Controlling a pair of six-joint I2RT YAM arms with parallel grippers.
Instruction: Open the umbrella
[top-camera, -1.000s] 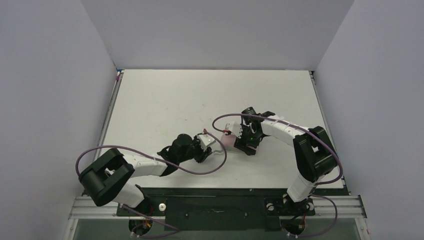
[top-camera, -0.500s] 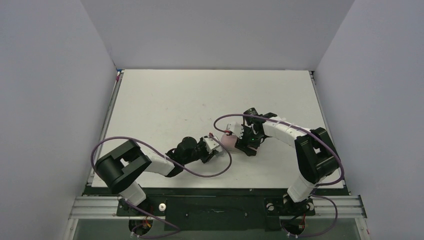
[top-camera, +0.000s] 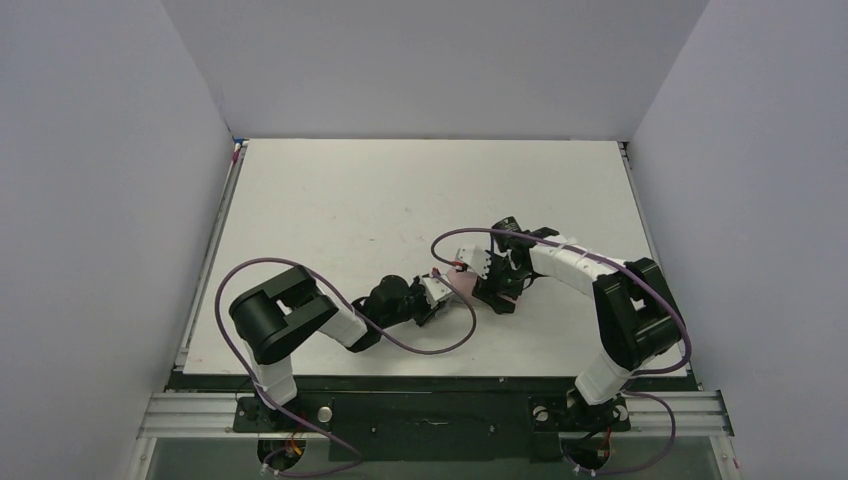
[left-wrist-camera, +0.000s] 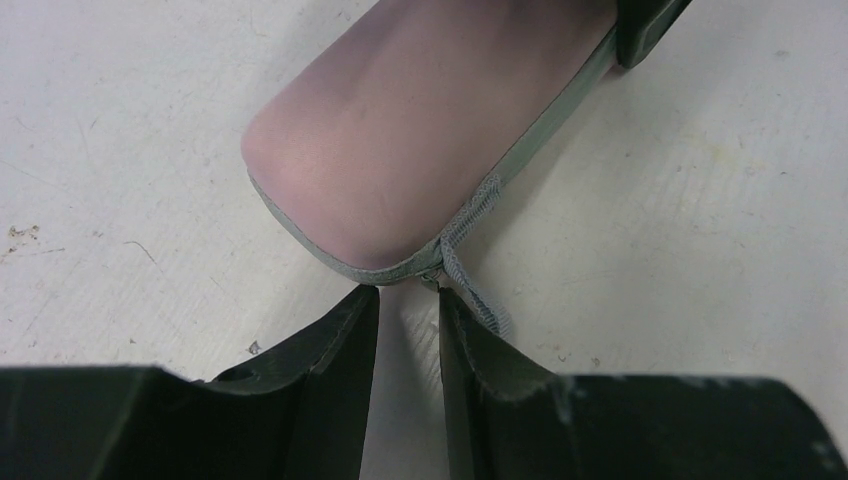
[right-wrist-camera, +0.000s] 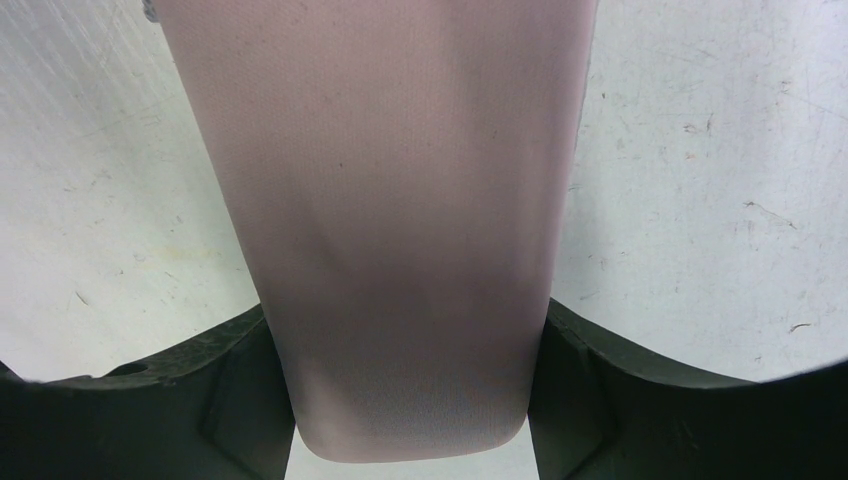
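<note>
The left end effector (left-wrist-camera: 405, 312) is low over the surface (left-wrist-camera: 700, 250). Its jaws are narrowed to a slim gap, with the tips at the grey zipper pull (left-wrist-camera: 468, 290) on the rounded end of the pink case (left-wrist-camera: 400, 140). The right end effector (right-wrist-camera: 410, 400) clamps the zipped case across its width. The umbrella itself is hidden from view.

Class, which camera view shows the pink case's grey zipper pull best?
Left wrist: the zipper pull lies clear at the rounded end of the pink case, before the left gripper. Right wrist shows only the case's pink top; top external, a small pink patch, pull too small to see.
</note>
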